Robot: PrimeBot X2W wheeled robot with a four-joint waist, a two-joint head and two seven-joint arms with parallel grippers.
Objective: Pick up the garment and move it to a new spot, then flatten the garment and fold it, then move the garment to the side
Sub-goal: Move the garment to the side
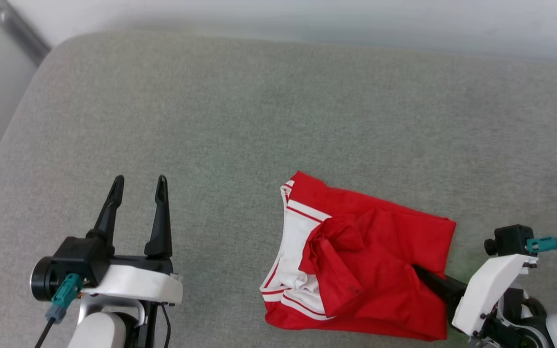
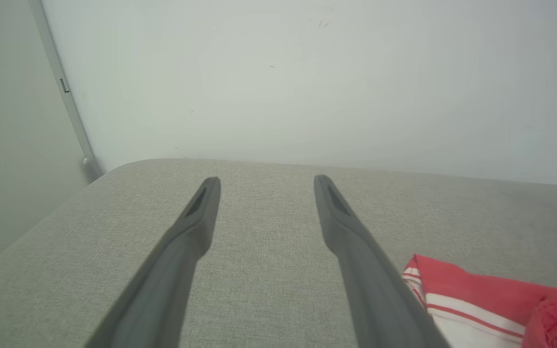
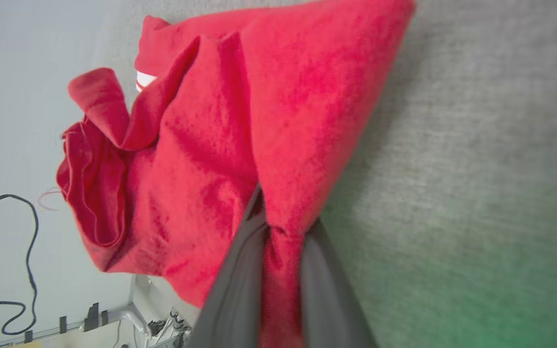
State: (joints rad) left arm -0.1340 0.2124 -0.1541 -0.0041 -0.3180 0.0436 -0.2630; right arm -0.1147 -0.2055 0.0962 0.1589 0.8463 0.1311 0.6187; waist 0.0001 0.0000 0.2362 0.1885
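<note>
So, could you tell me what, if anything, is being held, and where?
The right tool pinches a red fold of the garment; the left tool holds nothing.

left jaws stand apart over the grey cushion (image 2: 259,270); the garment (image 2: 476,290) lies at lower right.

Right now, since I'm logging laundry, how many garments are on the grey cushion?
1. The garment lies bunched at the cushion's near right, its near right part pinched in the right jaws. Something smaller could hide under its folds; I cannot tell.
</note>
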